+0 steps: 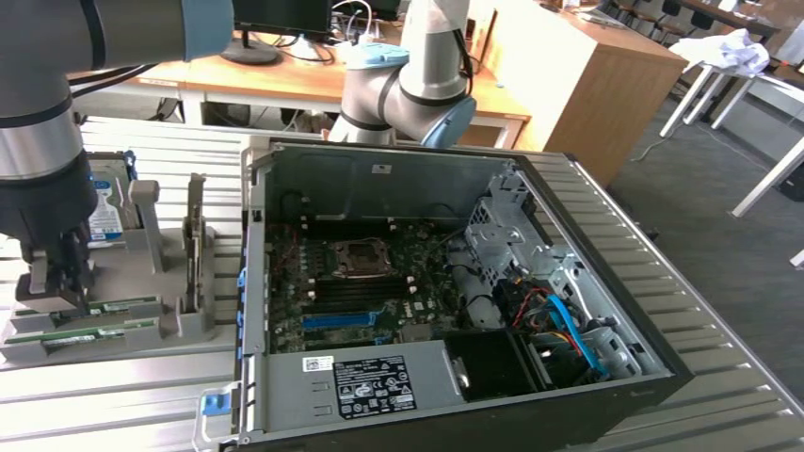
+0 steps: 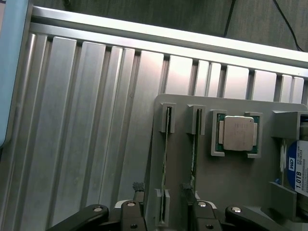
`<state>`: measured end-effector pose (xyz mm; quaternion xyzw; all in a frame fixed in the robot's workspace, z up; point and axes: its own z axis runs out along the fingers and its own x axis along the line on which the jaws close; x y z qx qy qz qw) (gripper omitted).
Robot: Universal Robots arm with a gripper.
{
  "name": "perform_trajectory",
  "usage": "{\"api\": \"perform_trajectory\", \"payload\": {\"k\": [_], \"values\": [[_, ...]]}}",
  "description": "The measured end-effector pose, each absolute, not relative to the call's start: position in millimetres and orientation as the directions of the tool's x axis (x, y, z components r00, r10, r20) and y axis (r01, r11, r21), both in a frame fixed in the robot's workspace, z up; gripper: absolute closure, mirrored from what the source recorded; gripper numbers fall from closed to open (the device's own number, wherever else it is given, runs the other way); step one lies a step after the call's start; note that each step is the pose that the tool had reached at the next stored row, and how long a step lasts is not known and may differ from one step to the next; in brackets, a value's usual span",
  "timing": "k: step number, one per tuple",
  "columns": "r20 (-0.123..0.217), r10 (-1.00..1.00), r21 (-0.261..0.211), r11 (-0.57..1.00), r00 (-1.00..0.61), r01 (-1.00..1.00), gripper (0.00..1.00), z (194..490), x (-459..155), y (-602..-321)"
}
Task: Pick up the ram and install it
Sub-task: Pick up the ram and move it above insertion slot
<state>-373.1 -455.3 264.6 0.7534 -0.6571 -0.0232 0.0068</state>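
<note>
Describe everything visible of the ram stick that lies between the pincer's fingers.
The ram is a long, very thin board with a greenish edge. It is seen edge-on, standing on its long side in the grey holder. Each end sits in a slotted grey block, and the span between them is bare. A second stick stands parallel beside it, apart from it. The open pincer straddles one end, with a fingertip on either side. Whether the fingertips touch the ram cannot be told.

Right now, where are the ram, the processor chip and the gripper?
ram point(image 2: 166, 154), wrist view, its thin green edge.
processor chip point(image 2: 237, 133), wrist view, middle of its silver lid.
gripper point(image 2: 163, 190), wrist view, midway between its open fingertips.
</note>
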Motion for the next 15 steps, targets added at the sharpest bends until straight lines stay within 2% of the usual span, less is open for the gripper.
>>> {"api": "perform_trajectory", "payload": {"k": [15], "values": [[-0.026, -0.99, 0.041, -0.136, 0.135, -0.99, 0.59, 260.5, -373.0, -455.3]]}}
